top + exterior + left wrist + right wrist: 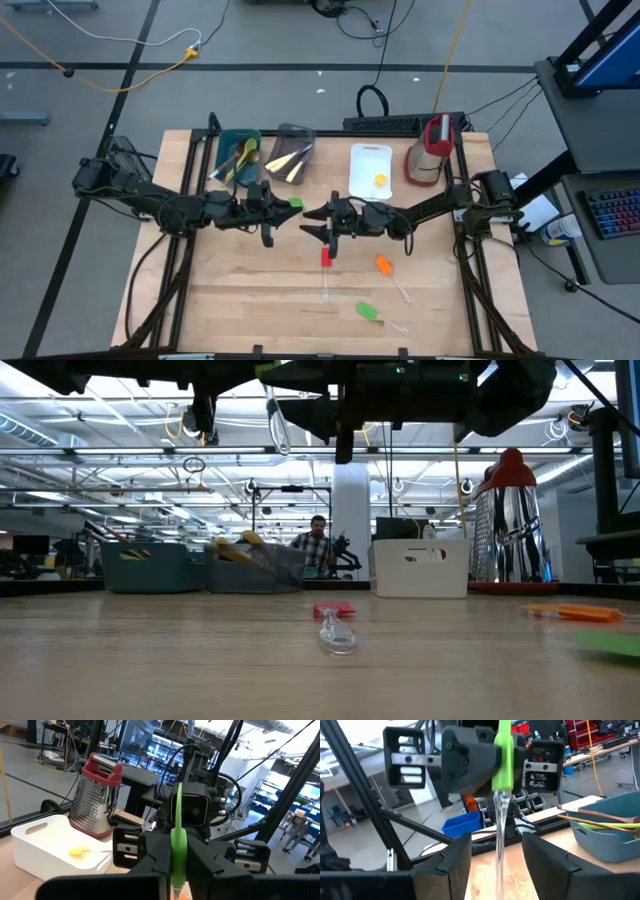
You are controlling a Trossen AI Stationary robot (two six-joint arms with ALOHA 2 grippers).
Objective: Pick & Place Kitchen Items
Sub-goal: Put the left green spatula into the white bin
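Note:
My left gripper (272, 214) is shut on a green-headed spatula (292, 203) with a clear handle, held above the middle of the table. In the right wrist view the clear handle (500, 835) runs between the open fingers of my right gripper (497, 870) with a gap on each side. My right gripper (322, 222) faces the left one closely. A red-headed spatula (326, 258), an orange-headed one (383, 264) and a second green one (367, 312) lie flat on the table nearer the front. My left gripper (177, 865) pinches the spatula's green head (178, 840) between its two fingers, the head standing on edge. The fingers come level from the table's left and lie across the spatula. The spatula is lifted clear of the table, and its clear handle points down toward the table.
At the back stand a teal tub (238, 155) holding utensils, a grey tub (290, 155) with more, a white tub (370, 170) with a yellow item, and a red-topped metal grater (428, 150). The two arms nearly meet at mid-table. A person shows far behind (318, 545).

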